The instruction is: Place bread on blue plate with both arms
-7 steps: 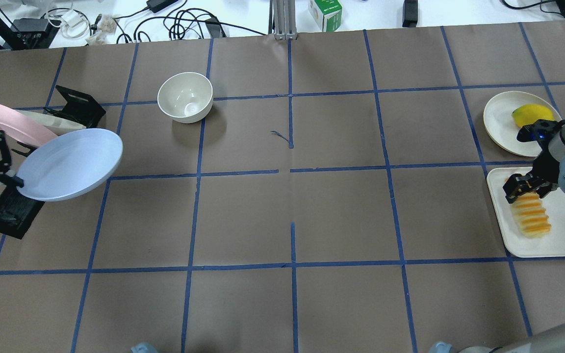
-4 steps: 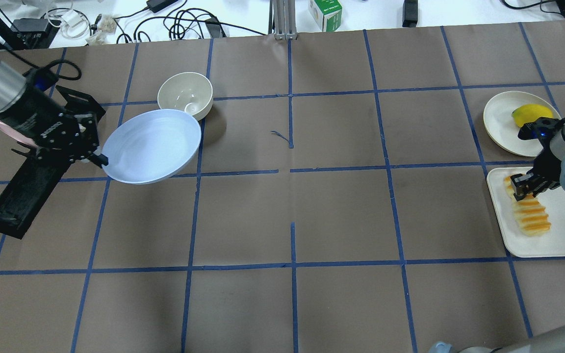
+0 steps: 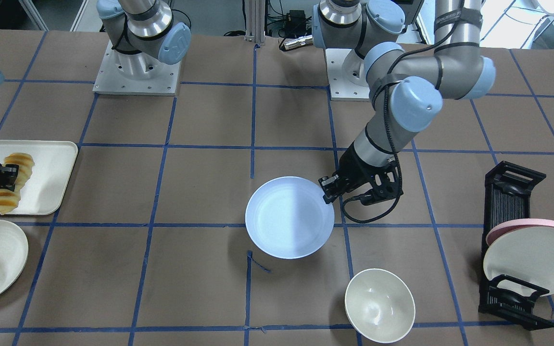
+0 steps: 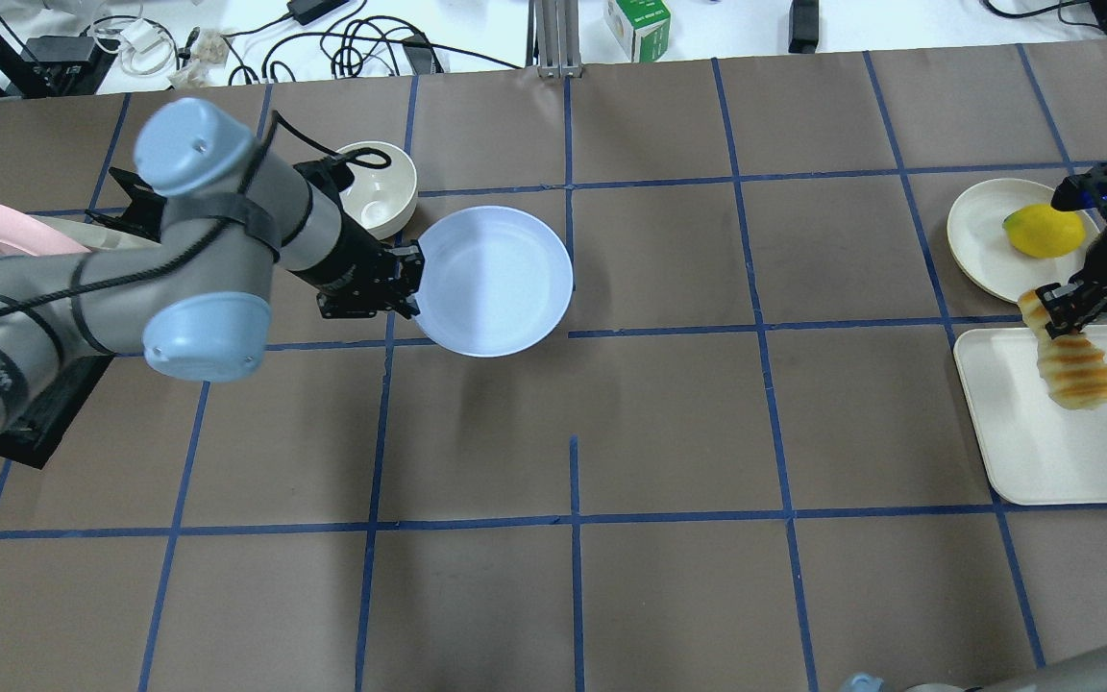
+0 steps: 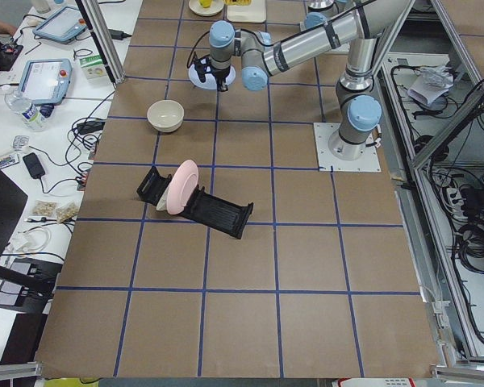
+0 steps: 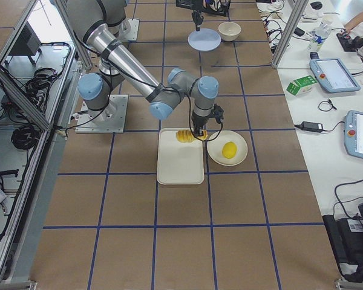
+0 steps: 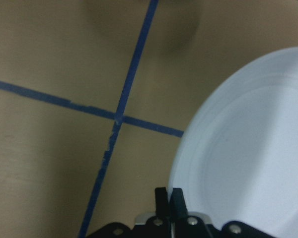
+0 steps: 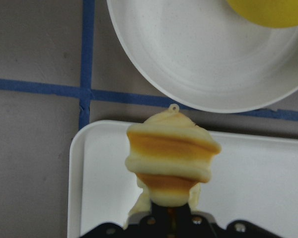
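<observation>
Bread [image 4: 1074, 370] hangs pinched by right fingers [image 4: 1056, 309] above tray [image 4: 1024, 452]; left fingers [image 7: 161, 198] pinch rim of blue plate [image 4: 496, 279].

A cream bowl [image 3: 379, 305] is standing upright on the brown table [image 4: 669, 423], which is carrying a grid of blue tape lines. At one end a black dish rack [image 3: 510, 202] is holding a pink plate [image 3: 532, 222] and a cream plate [image 3: 532, 262] on edge, tilted. At the other end a white tray [image 4: 1044, 452] is lying just beside a small cream plate [image 4: 976, 231], and a yellow fruit [image 4: 1044, 231] is resting on that plate.
</observation>
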You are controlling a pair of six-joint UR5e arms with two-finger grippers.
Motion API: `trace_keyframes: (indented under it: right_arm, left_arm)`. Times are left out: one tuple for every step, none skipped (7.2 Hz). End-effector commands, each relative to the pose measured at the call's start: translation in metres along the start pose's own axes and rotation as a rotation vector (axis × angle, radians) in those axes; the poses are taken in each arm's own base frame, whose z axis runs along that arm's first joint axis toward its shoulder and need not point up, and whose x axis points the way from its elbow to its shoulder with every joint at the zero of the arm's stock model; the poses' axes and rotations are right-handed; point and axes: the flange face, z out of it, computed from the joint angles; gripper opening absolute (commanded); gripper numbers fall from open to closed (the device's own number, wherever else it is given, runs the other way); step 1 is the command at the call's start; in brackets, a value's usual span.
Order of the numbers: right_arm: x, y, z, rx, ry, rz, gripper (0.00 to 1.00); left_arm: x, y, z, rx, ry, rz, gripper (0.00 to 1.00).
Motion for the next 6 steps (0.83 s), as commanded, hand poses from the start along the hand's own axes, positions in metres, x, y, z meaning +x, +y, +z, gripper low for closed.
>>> trace_keyframes:
  right_arm:
    - [-0.027,-0.026,-0.007,0.014,-0.014,0.025,0.1]
    - [-0.051,-0.034,-0.013,0.019,-0.007,-0.004,0.1]
    - [-0.063,-0.036,-0.014,0.008,-0.015,0.02,0.1]
    - [-0.083,-0.036,-0.023,-0.003,-0.02,0.029,0.1]
    - [-0.116,-0.032,-0.037,-0.012,-0.05,0.041,0.1]
    - [-0.151,-0.035,-0.049,0.008,-0.057,0.084,0.11]
  left_arm:
    - [0.029,0.028,0.065,-0.016,0.002,-0.036,0.0]
    - [0.03,0.029,0.078,-0.033,-0.002,-0.041,0.0]
    - [0.029,0.028,0.081,-0.036,-0.008,-0.042,0.0]
    - [0.028,0.027,0.081,-0.031,-0.016,-0.036,0.41]
    - [0.032,0.023,0.061,0.034,-0.018,-0.011,0.99]
    - [0.039,0.008,0.038,0.082,-0.008,-0.007,1.0]
